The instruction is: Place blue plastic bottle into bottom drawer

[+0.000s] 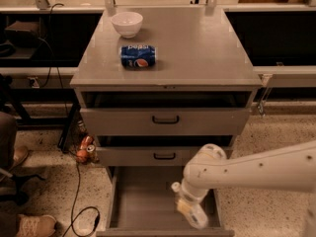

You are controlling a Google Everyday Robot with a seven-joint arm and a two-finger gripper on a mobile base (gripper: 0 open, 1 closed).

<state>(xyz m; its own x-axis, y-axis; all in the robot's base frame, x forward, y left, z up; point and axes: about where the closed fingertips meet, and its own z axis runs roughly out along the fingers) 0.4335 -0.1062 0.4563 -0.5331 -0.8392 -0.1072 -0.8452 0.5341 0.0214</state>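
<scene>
The blue plastic bottle (191, 210), clear with a white cap and pale label, hangs tilted at the end of my arm, cap pointing up and left. My gripper (190, 197) is shut on it, mostly hidden under the white wrist. The bottle is over the right part of the open bottom drawer (140, 201), above its flat grey floor. The arm reaches in from the right.
Two upper drawers with black handles (165, 119) are slightly open above. A blue Pepsi can (138, 56) and a white bowl (127, 23) sit on the cabinet top. Cans (84, 149) and a black cable (79, 216) lie on the floor at left, near a person's shoe (34, 226).
</scene>
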